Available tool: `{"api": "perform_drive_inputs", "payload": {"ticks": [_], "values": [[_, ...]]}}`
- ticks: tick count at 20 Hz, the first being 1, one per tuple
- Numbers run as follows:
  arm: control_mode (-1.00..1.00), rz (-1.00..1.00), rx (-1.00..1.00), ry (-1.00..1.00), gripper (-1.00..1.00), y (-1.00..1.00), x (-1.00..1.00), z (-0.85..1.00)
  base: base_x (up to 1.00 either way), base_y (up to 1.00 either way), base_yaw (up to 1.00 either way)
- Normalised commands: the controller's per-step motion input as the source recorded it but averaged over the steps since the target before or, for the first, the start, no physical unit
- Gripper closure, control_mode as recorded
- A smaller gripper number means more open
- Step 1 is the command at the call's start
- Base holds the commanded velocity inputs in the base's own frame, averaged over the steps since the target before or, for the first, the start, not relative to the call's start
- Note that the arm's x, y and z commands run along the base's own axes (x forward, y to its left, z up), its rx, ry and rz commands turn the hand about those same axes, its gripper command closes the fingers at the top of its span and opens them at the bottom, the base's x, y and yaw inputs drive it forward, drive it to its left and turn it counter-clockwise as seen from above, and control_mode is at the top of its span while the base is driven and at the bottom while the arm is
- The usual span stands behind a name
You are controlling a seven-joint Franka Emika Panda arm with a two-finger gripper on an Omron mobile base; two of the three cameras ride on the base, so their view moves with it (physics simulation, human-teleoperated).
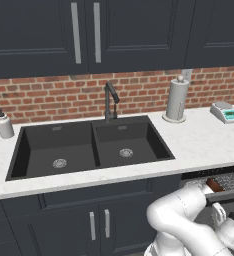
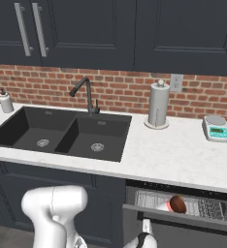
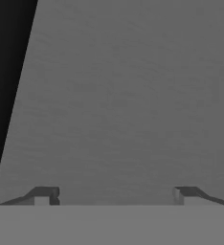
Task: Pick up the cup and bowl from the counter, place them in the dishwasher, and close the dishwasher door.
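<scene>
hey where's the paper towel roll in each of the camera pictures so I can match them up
Left base view: paper towel roll stands upper right, on the counter against the brick wall.
Right base view: it stands right of centre, past the sink.
Hand view: not in it; a flat grey surface is ahead.
Shared landmark: the kitchen scale, to the roll's right.

Red brick backsplash (image 2: pixel 120 89) is seen under dark upper cabinets (image 1: pixel 124 30) fitted with silver bar handles (image 1: pixel 75 32). Dark base cabinets (image 1: pixel 96 220) are set below. A wall outlet (image 2: pixel 176 82) is mounted on the brick.
</scene>
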Motion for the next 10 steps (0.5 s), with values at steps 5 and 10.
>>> {"api": "perform_drive_inputs", "payload": {"ticks": [5,10], "values": [[-1.00,-0.04,0.00,0.25,-1.00,0.05,1.00,0.00,0.00,0.00,0.00],[-1.00,-0.07,0.00,0.21,-1.00,0.18,1.00,-0.11,0.00,0.00,0.00]]}}
